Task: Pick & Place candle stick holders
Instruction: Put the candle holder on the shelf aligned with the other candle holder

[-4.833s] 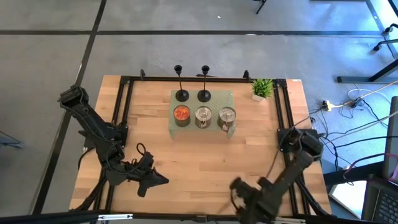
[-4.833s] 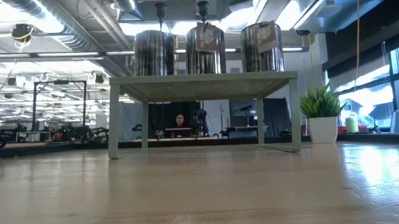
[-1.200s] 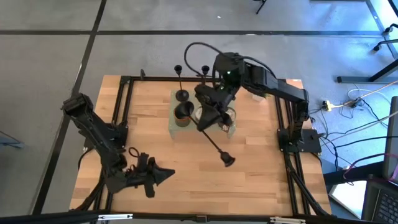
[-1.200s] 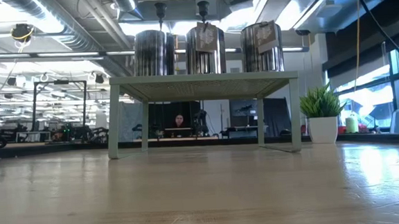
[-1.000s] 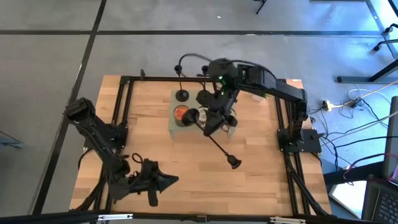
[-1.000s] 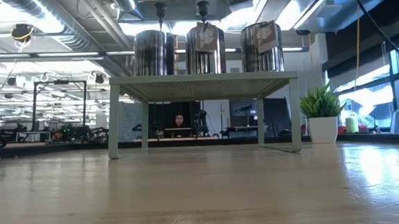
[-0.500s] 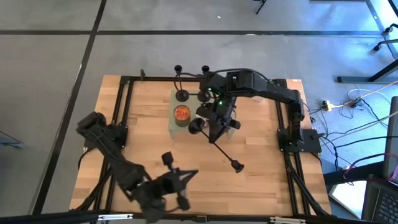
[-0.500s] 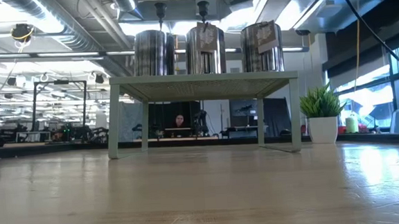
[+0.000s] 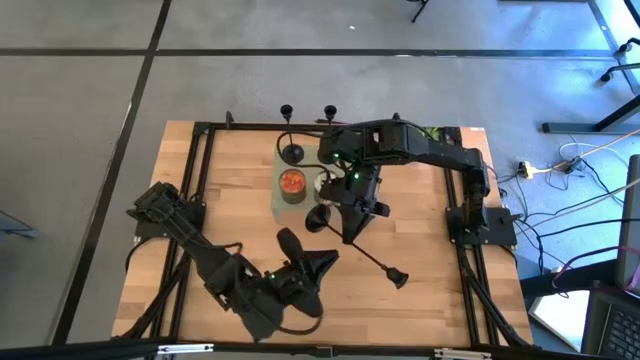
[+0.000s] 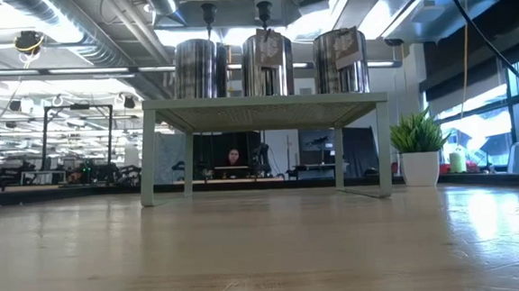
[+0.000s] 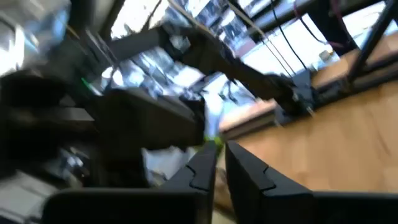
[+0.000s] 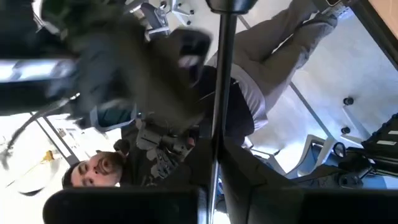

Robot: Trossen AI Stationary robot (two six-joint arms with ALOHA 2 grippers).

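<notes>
Left hand (image 9: 318, 262) high over counter (image 9: 230, 200), near front edge, fingers nearly together, grasping nothing; pointed toward held holder beyond it, likely moving in for handover or support.

Two candle stick holders (image 9: 291, 152) upright on green shelf (image 9: 277, 205), behind orange can (image 9: 292, 182), well beyond left hand; not yet picked.

Right hand (image 9: 352, 215) in front of shelf, clenched on stem of third holder (image 9: 372, 255); holder tilted, carried in air, base toward shelf, cup end beyond hand toward front right. Mid-stem grip likely chosen for balance.
</notes>
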